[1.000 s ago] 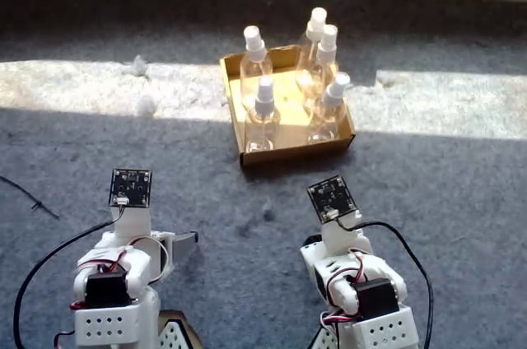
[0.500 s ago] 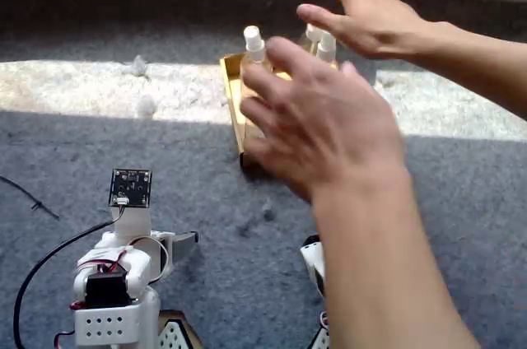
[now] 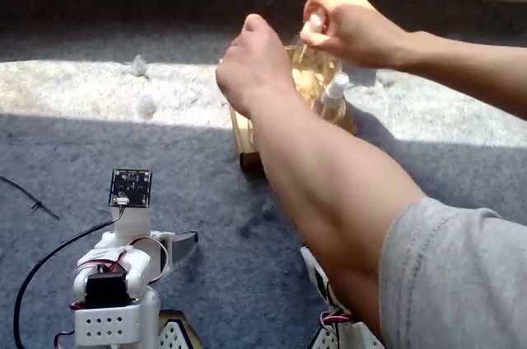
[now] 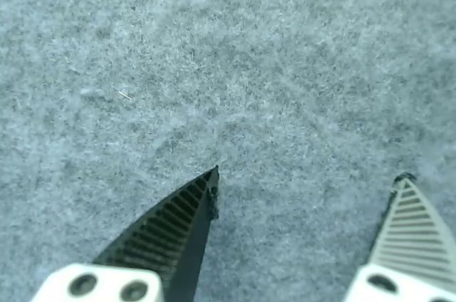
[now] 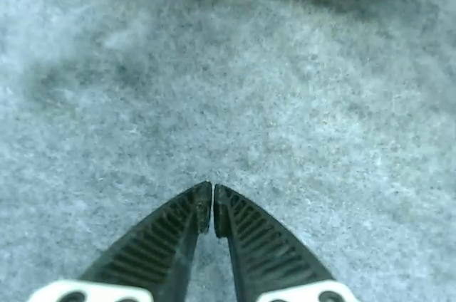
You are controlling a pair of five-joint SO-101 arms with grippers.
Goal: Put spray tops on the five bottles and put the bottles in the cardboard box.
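The left gripper [image 4: 309, 174] hangs over grey carpet [image 4: 214, 53], spread wide and empty, and the right gripper [image 5: 212, 195] is pinched closed on nothing. Well beyond both sits the cardboard box [image 3: 240, 131] with the bottles [image 3: 328, 106]. A person's hand [image 3: 257, 69] covers the box and a second hand [image 3: 356, 30] grips a spray top [image 3: 315, 23].

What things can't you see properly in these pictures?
High view: how many bottles stand in the cardboard box; the nearer hand, farther hand and forearm cover most of it.
High view: whether the nearer hand holds anything; its back faces the camera.
High view: most of the right arm, under the forearm and sleeve.
Right wrist view: the cardboard box, cut by the edge to a corner.
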